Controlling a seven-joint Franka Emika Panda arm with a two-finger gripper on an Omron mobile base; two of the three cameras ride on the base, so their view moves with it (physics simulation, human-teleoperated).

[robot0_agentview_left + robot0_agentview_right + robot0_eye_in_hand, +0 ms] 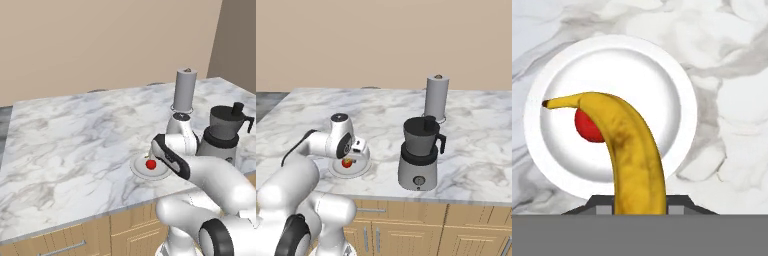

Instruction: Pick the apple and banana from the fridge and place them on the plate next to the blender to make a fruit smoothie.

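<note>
clenched on the banana (632, 150), the gripper (639, 202) hangs above the plate (672, 85) on the marble counter (75, 135); past the fruit's curve the apple (587, 127) sits on the plate, the blender (418, 152) just beside it, a grey cylinder (436, 97) farther back.

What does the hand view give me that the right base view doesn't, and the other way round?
Hand view alone: the banana seen clearly, clamped in the shut gripper and hanging over the plate, its curved body crossing in front of the apple.
Right base view alone: the blender right of the plate, the grey cylinder behind it, the cabinet fronts below.
Both: the plate on the marble counter, with the apple already on it.
</note>
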